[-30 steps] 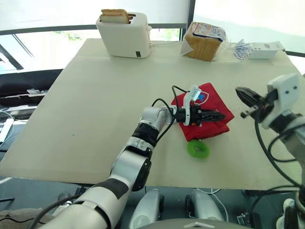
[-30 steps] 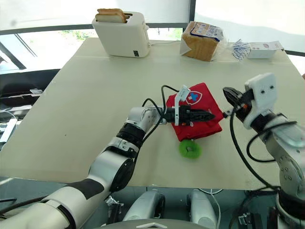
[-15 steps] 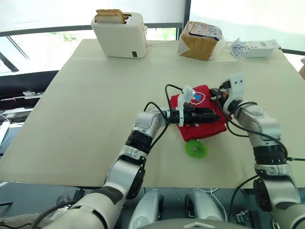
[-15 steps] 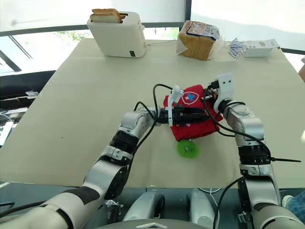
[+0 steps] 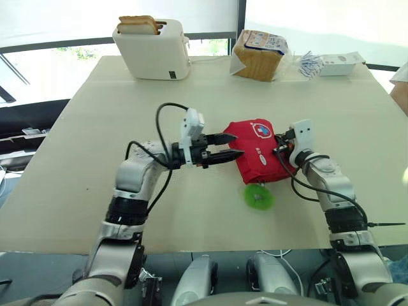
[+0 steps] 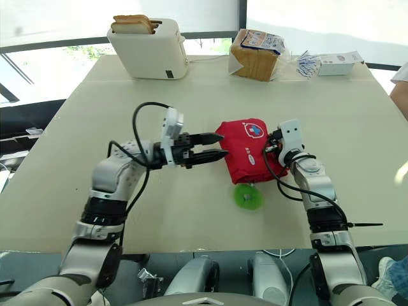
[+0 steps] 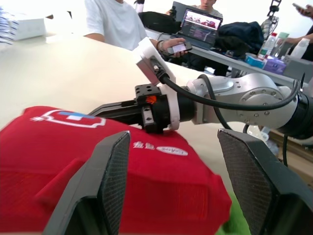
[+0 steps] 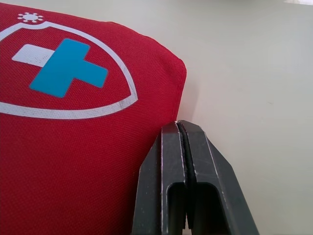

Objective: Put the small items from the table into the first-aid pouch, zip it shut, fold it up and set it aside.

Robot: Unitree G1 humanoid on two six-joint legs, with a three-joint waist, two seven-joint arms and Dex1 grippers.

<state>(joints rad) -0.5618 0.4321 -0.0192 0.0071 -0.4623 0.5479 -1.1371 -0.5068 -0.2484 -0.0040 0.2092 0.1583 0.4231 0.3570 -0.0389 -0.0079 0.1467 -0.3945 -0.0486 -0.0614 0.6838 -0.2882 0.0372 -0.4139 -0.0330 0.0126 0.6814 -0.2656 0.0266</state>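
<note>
Between the wide left claw point(image 5: 237, 145) and closed right claw point(image 8: 178, 124), the red pouch point(image 5: 258, 153) bears a blue-cross shield point(image 8: 66, 68).

The first-aid pouch point(image 5: 258, 153) was matt red woven cloth with a smooth printed emblem, the table point(image 5: 83, 159) a smooth matt beige surface, the toaster point(image 5: 153, 48) glossy white plastic, the bread bag point(image 5: 258, 54) clear shiny film.

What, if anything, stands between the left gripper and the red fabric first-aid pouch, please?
Nothing visible does: the open left gripper points at the red fabric first-aid pouch, and the round green disc lies off that line.
</note>
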